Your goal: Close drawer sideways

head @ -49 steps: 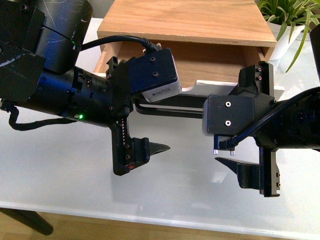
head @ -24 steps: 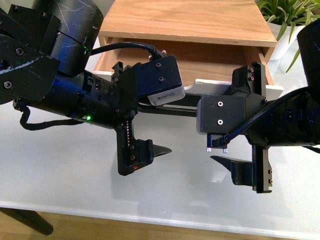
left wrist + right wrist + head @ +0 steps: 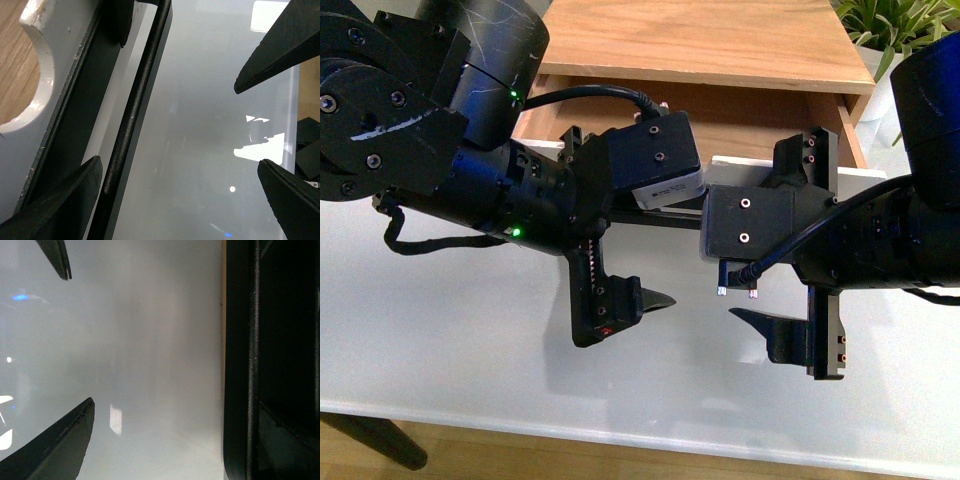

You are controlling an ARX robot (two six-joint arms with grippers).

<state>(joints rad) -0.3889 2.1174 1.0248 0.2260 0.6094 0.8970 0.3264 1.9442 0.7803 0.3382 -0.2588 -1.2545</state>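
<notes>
The drawer (image 3: 855,172) stands pulled out of the wooden cabinet (image 3: 700,40), its light wood inside showing. Its white front (image 3: 65,105) has a semicircular notch (image 3: 22,75) and a long black bar handle (image 3: 660,217). My left gripper (image 3: 655,250) is open and straddles the handle (image 3: 140,100), one finger between bar and panel, the other over the table. My right gripper (image 3: 738,262) is open beside it, also across the handle (image 3: 240,365). Neither is shut on anything. In the wrist views the left gripper (image 3: 175,200) and right gripper (image 3: 170,440) show wide gaps.
The white table (image 3: 440,330) runs to its front edge (image 3: 620,440) close below the grippers. A green plant (image 3: 895,25) in a white pot stands at the back right next to the cabinet. The two grippers' lower fingers point at each other, a short gap apart.
Both arms have drawn in toward the middle, the left to the right, the right to the left. The drawer's white front sits slightly farther back. Both grippers stay open.
</notes>
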